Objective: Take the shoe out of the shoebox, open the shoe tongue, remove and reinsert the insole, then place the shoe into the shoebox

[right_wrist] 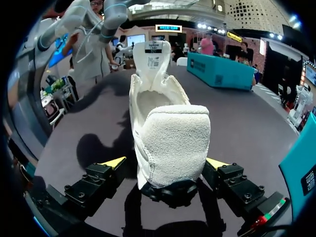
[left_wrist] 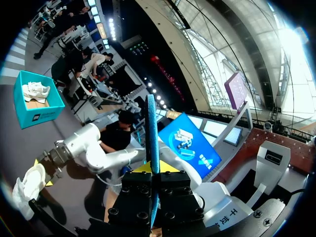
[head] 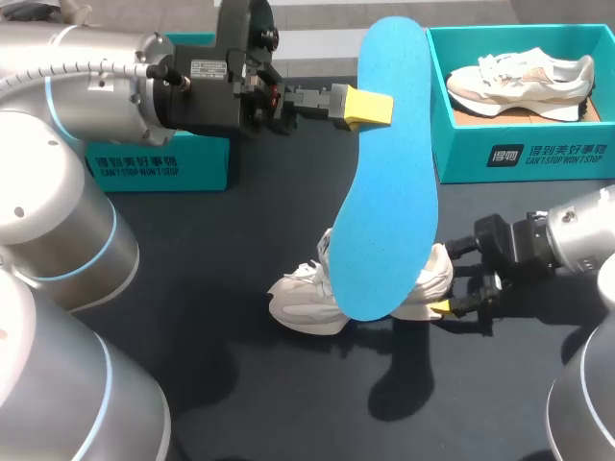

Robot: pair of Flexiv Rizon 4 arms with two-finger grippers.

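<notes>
High over the surface (head: pixel 183 279), left end effector (head: pixel 370 108) pinches the blue insole (head: pixel 389 192), clear of the shoe (head: pixel 300 300) standing below. Right end effector (head: pixel 445 308) is spread, straddling the heel, probably to steady it for reinsertion.

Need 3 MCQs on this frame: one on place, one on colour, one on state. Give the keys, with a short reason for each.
1. The shoe by the right gripper is:
A) on the table
B) on top of the insole
C) in the left gripper

2. The insole is:
A) blue
B) white
C) red

3. The left gripper is:
A) open and empty
B) shut on the insole
C) shut on the shoe

Key:
1 A: the shoe's sole rests on the dark tabletop, with the heel between the right gripper's open fingers.
2 A: its whole visible face is bright blue.
3 B: the left wrist view shows the insole edge-on, clamped between both fingers.
</notes>
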